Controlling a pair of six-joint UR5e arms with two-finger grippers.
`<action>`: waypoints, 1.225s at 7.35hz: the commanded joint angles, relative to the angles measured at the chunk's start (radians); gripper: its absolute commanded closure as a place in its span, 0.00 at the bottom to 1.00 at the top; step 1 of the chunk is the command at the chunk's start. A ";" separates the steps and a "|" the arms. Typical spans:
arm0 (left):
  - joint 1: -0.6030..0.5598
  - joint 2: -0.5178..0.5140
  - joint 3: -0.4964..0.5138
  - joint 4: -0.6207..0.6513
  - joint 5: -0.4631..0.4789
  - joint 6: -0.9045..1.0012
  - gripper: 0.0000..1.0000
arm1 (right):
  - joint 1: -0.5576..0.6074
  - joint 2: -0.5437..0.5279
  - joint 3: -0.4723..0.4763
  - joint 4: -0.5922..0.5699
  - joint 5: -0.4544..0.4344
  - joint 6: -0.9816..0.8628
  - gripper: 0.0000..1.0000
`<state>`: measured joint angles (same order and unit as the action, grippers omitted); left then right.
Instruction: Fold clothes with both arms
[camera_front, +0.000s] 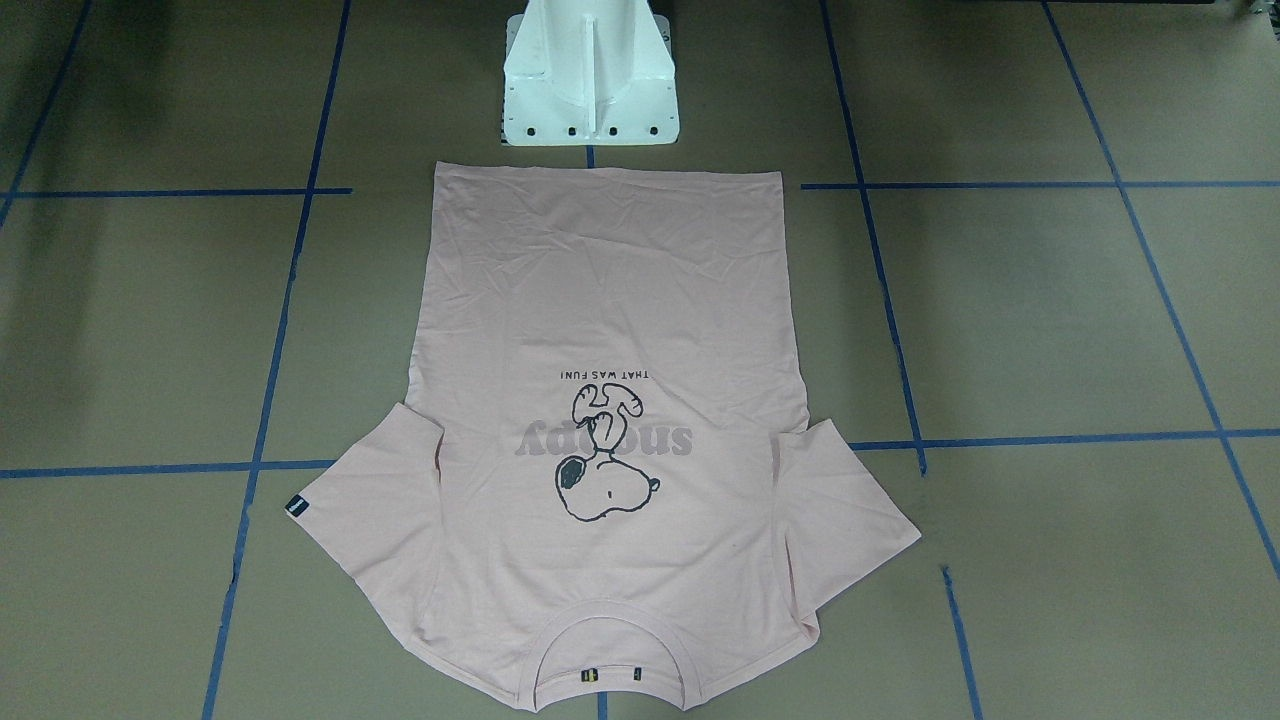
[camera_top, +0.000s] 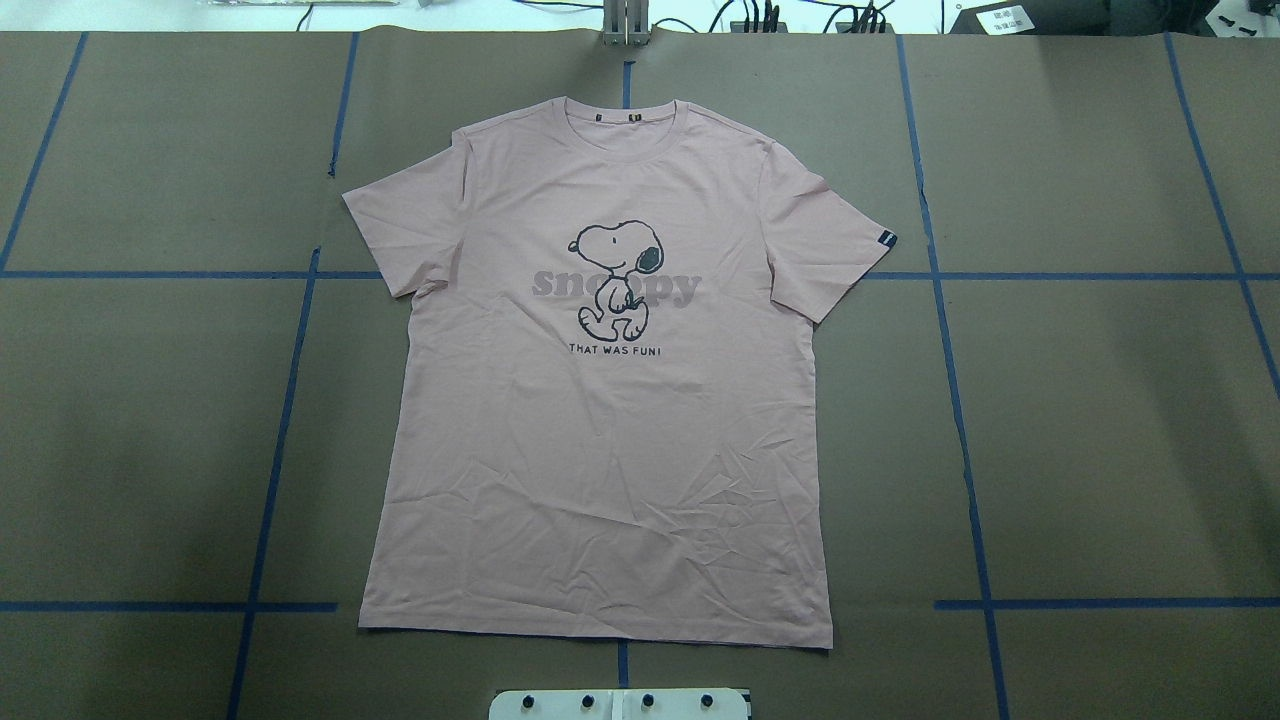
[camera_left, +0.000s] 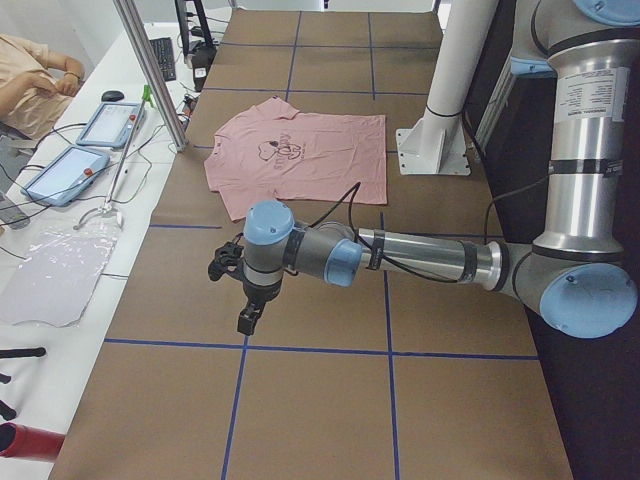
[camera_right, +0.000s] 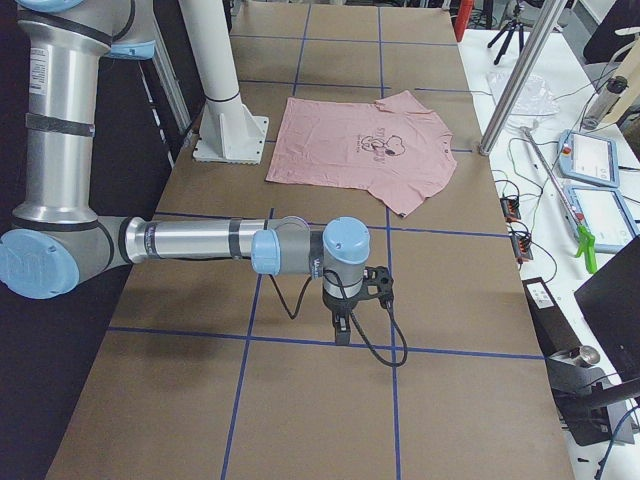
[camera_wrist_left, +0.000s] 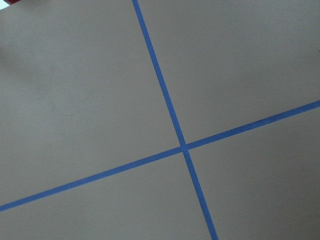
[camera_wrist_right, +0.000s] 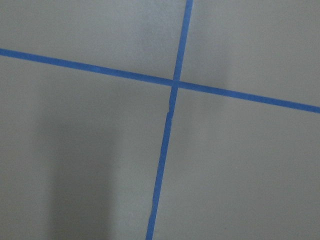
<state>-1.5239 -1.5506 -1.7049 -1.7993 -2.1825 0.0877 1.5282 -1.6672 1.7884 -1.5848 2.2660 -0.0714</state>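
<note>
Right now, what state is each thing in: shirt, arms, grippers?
T-shirt: flat, print up, unfolded, hem toward the base.
Left arm: off the T-shirt, over bare table.
Left gripper: clear of the T-shirt; open or shut, cannot tell.
Right arm: off the T-shirt, over bare table.
Right gripper: clear of the T-shirt; open or shut, cannot tell.

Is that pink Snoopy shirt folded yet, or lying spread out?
Spread out. The T-shirt lies flat, print up, with both sleeves out sideways and the collar and hem fully visible. It shows only light wrinkles.
</note>
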 joint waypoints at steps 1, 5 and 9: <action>0.001 -0.066 -0.005 -0.017 0.009 0.003 0.00 | -0.002 0.065 -0.012 0.116 -0.009 0.002 0.00; 0.019 -0.242 0.119 -0.451 0.041 -0.201 0.00 | 0.000 0.139 -0.078 0.195 0.001 0.058 0.00; 0.085 -0.259 0.146 -0.505 0.017 -0.221 0.00 | -0.112 0.338 -0.132 0.206 0.024 0.340 0.00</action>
<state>-1.4721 -1.8066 -1.5555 -2.2951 -2.1648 -0.1319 1.4791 -1.3986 1.6690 -1.3872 2.2931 0.1341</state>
